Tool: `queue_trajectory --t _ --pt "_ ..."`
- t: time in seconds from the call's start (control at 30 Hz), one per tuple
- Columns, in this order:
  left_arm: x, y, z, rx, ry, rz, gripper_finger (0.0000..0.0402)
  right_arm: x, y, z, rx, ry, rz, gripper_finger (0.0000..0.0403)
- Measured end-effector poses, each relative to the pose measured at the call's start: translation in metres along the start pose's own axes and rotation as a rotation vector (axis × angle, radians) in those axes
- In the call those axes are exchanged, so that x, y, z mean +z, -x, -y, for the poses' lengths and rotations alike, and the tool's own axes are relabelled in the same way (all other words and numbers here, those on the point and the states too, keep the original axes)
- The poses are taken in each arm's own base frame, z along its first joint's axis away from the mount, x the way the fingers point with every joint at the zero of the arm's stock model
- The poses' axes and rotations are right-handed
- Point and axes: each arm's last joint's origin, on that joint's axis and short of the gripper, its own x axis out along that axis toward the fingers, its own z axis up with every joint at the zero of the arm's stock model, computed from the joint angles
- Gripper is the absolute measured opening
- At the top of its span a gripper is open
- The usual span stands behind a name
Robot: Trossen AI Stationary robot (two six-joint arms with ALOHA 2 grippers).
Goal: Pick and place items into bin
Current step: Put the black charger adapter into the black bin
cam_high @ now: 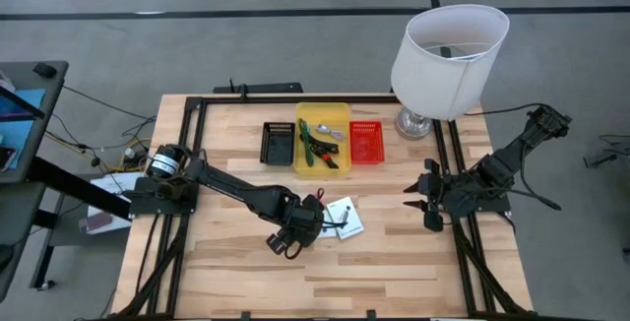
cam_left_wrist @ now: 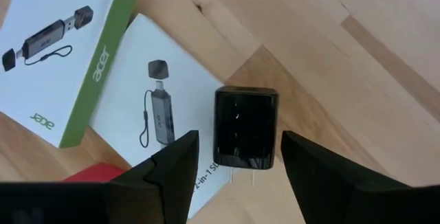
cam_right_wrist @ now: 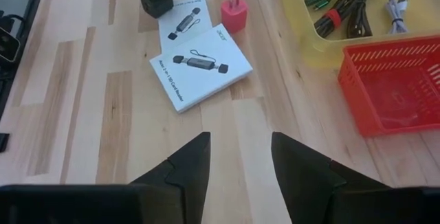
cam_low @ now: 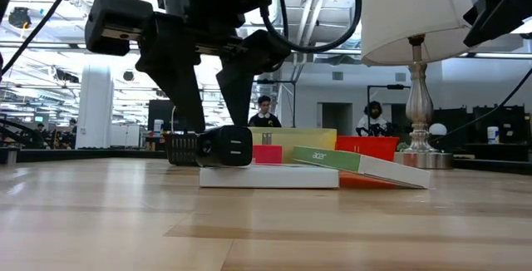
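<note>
Above the table's middle, the left gripper (cam_left_wrist: 237,172) hangs with fingers spread either side of a black charger (cam_left_wrist: 246,136) lying on a white box (cam_left_wrist: 141,93), a grasp apparently about to begin. Next it should descend, clamp, then carry the charger to the yellow bin (cam_high: 307,159); the right gripper (cam_right_wrist: 237,162) waits spread at the table's right.

A small black plug-in charger block (cam_left_wrist: 246,128) lay on the edge of a flat white Acer card-reader box (cam_left_wrist: 161,107), beside a second white box with a green side (cam_right_wrist: 201,66) that overlapped it. A small pink-red cube-shaped charger (cam_right_wrist: 234,14) stood just beside them. Green and red-banded black cables (cam_right_wrist: 344,7) and a silver cable (cam_right_wrist: 397,11) lay in the yellow plastic bin (cam_high: 340,168).
</note>
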Motion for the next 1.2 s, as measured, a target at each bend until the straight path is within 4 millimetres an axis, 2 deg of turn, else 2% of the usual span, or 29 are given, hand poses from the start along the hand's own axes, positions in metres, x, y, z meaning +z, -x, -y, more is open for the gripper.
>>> queue_trajectory --t 1.2 --pt "-0.0017 -0.0042 -0.0047 -0.037 0.003 0.022 0.02 0.0 0.0 0.0001 -0.001 0.002 0.0 0.0153"
